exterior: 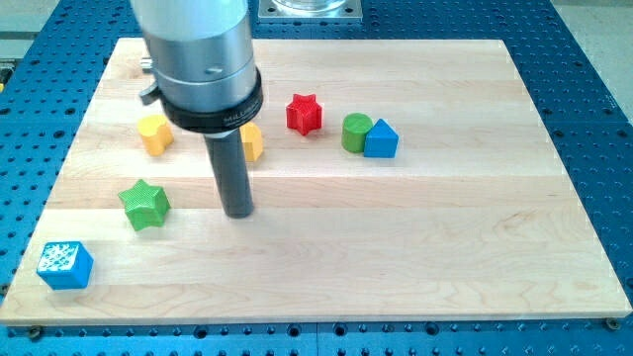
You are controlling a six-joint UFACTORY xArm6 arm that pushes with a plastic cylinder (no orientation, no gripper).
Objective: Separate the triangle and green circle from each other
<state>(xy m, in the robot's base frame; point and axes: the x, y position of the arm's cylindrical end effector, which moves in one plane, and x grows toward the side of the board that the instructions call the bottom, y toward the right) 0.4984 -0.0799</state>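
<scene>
A green circle block (355, 132) and a blue triangle block (381, 139) stand touching side by side at the board's upper middle, the triangle on the circle's right. My tip (237, 212) rests on the board well to their lower left, apart from them. It sits just below a yellow block (253, 141) that the rod partly hides.
A red star (305, 113) lies left of the green circle. A yellow block (154, 133) and a green star (145, 204) lie at the left. A blue cube (65, 264) sits at the bottom left corner of the wooden board (445, 227).
</scene>
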